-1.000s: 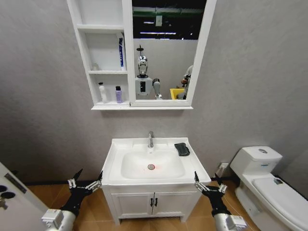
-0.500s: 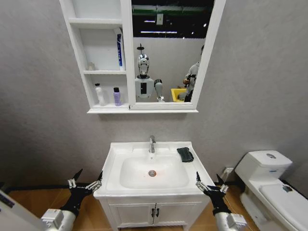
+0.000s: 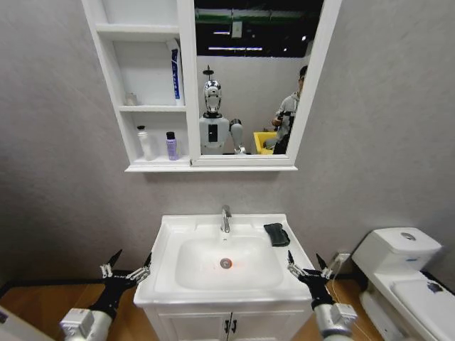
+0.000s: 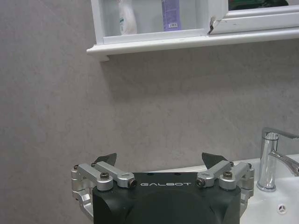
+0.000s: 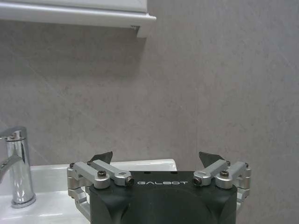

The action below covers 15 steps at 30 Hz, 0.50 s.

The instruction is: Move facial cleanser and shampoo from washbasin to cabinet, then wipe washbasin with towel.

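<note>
- Two bottles, a white bottle [image 3: 143, 141] and a purple bottle [image 3: 171, 145], already standing in the bottom compartment of the cabinet [image 3: 114, 78]; by that showing, moving part judged done, wiping next.
- Towel [image 3: 277, 234] lying folded on the washbasin [image 3: 165, 266] rim at 2 o'clock from the drain [image 3: 226, 263], just beside the tap [image 3: 226, 217] side, untouched.
- Right gripper [image 3: 311, 269] hovering low at the basin's front corner, between 3 and 4 o'clock from the drain, jaws spread wide and holding nothing; clear of the rim.
- Left gripper [image 3: 128, 268] waiting at 8 o'clock from the drain, off the basin's edge, jaws likewise wide and empty.
- Best judged as a right-arm job: towel ahead and to the left of that gripper, toward 11 o'clock.
- Worth coming down from above onto the middle of the cloth, pinching through the thick fold rather than one loose layer.
- Soft cloth likely to sag or unfold when lifted; a firm, deep bite advisable.
- Care needed near the tap: chrome spout close beside the towel, easy to knock with an outer finger.
- Glossy white ceramic, probably slippery; a steady downward press needed for a proper wipe.
- Grey textured wall behind; mirror [image 3: 249, 71] at 12 o'clock.
- White toilet [image 3: 409, 273] at 3 o'clock, well apart; wooden floor below.
</note>
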{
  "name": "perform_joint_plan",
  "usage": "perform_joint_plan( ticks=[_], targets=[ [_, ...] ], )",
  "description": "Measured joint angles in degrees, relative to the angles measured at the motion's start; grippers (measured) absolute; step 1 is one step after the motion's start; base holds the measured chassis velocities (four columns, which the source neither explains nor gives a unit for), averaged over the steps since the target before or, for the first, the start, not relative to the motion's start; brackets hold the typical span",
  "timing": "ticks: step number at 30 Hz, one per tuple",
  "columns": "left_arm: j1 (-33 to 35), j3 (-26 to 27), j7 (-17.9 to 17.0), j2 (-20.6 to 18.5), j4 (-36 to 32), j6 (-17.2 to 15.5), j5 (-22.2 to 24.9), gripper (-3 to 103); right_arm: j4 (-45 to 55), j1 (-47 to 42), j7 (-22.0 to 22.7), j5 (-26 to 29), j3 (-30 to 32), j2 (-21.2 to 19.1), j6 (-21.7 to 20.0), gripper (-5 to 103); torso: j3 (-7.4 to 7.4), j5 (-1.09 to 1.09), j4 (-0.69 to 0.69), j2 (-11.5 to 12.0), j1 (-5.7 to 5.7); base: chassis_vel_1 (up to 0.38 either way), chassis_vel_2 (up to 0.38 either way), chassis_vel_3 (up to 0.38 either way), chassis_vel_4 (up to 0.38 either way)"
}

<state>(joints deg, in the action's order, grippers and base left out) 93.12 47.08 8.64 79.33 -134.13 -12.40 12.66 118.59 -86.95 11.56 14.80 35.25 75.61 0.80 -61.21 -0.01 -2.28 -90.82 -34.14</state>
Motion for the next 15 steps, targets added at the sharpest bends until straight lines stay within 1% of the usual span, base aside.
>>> perform_joint_plan(
  ticks=[1, 2, 3, 4, 5, 6, 7, 8, 9, 11, 12, 13, 15],
  targets=[
    [0.0, 0.0, 0.0, 0.0, 0.0, 0.0, 0.0, 100, 0.7, 0.9, 1.2, -0.2, -0.5, 0.1, -3.4, 100, -0.01, 0.03, 0.01, 0.0, -0.01, -0.078, 0.084, 0.085, -0.053],
    [0.0, 0.0, 0.0, 0.0, 0.0, 0.0, 0.0, 100, 0.7, 0.9, 1.2, -0.2, -0.5, 0.1, -3.4, 100, -0.01, 0.03, 0.01, 0.0, -0.01, -0.078, 0.084, 0.085, -0.053],
    [0.0, 0.0, 0.0, 0.0, 0.0, 0.0, 0.0, 100, 1.5, 1.7, 2.2, 0.3, -0.6, 0.0, -7.0, 100, 0.00, 0.01, -0.02, 0.0, 0.00, -0.078, 0.029, 0.014, -0.019],
    [0.0, 0.0, 0.0, 0.0, 0.0, 0.0, 0.0, 100, 1.6, 2.7, 2.5, 1.2, -0.4, -0.4, -9.6, 100, 0.00, 0.00, -0.06, 0.0, 0.02, 0.000, 0.000, 0.000, 0.000],
    [0.0, 0.0, 0.0, 0.0, 0.0, 0.0, 0.0, 100, 1.6, 2.7, 2.5, 1.2, -0.4, -0.4, -9.6, 100, 0.00, 0.00, -0.06, 0.0, 0.02, 0.000, 0.000, 0.000, 0.000],
    [0.0, 0.0, 0.0, 0.0, 0.0, 0.0, 0.0, 100, 0.8, 4.8, 2.6, 3.5, 0.3, -1.3, -12.7, 100, 0.01, 0.00, -0.04, 0.0, 0.07, 0.000, 0.000, 0.000, 0.000],
    [0.0, 0.0, 0.0, 0.0, 0.0, 0.0, 0.0, 100, -0.4, 6.4, 2.5, 6.0, 1.1, -2.1, -14.9, 100, 0.02, 0.00, 0.02, 0.0, 0.11, 0.077, -0.024, -0.042, -0.010],
    [0.0, 0.0, 0.0, 0.0, 0.0, 0.0, 0.0, 100, -1.7, 7.8, 2.1, 8.7, 2.0, -3.1, -17.1, 100, 0.03, 0.02, 0.03, 0.0, 0.12, 0.077, -0.024, -0.047, 0.034],
    [0.0, 0.0, 0.0, 0.0, 0.0, 0.0, 0.0, 100, -1.7, 7.8, 2.1, 8.7, 2.0, -3.1, -17.1, 100, 0.03, 0.02, 0.03, 0.0, 0.12, 0.077, -0.024, -0.047, 0.034],
    [0.0, 0.0, 0.0, 0.0, 0.0, 0.0, 0.0, 100, -4.9, 9.6, 0.4, 11.4, 4.4, -4.8, -19.1, 100, 0.03, 0.02, 0.02, 0.0, 0.13, 0.064, -0.024, -0.046, 0.053],
    [0.0, 0.0, 0.0, 0.0, 0.0, 0.0, 0.0, 100, -6.3, 10.2, -0.6, 11.6, 5.3, -5.5, -19.3, 100, 0.03, 0.01, -0.03, 0.0, 0.13, 0.000, 0.000, 0.000, 0.000],
    [0.0, 0.0, 0.0, 0.0, 0.0, 0.0, 0.0, 100, -6.3, 10.2, -0.6, 11.6, 5.3, -5.5, -19.3, 100, 0.03, 0.01, -0.03, 0.0, 0.13, 0.000, 0.000, 0.000, 0.000],
    [0.0, 0.0, 0.0, 0.0, 0.0, 0.0, 0.0, 100, -9.7, 12.5, -1.7, 11.3, 5.4, -6.7, -19.3, 100, 0.03, 0.01, -0.06, 0.0, 0.11, 0.000, 0.000, 0.000, 0.000]
  ],
)
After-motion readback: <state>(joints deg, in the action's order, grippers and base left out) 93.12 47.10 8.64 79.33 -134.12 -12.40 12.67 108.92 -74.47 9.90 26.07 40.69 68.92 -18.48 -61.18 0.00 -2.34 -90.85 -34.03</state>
